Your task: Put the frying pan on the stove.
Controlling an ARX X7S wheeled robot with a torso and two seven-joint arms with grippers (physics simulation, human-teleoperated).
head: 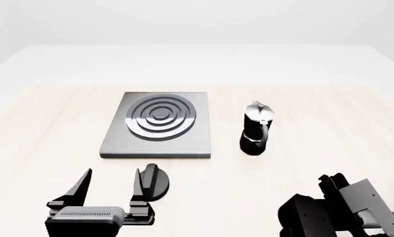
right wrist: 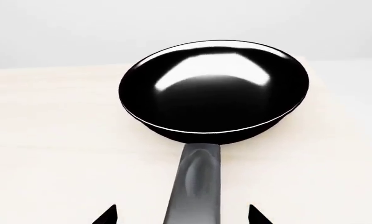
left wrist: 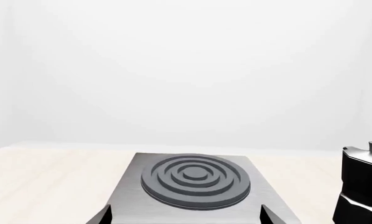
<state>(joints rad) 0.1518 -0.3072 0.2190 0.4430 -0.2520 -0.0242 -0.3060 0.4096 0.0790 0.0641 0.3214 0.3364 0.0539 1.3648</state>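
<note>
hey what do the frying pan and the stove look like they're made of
The frying pan looks like glossy black coated metal or enamel, with bright highlights across its bowl. The stove looks like brushed grey metal with a faint streaked sheen; its ring burner is darker and matte.

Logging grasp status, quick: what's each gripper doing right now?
Left gripper: open, empty, near the stove.
Right gripper: open, straddling the frying pan handle, not gripping.

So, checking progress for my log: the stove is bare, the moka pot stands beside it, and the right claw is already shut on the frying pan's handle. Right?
Not quite. In the right wrist view the right claw is open, its tips either side of the frying pan handle without gripping. The stove is bare and the moka pot stands beside it.
</note>
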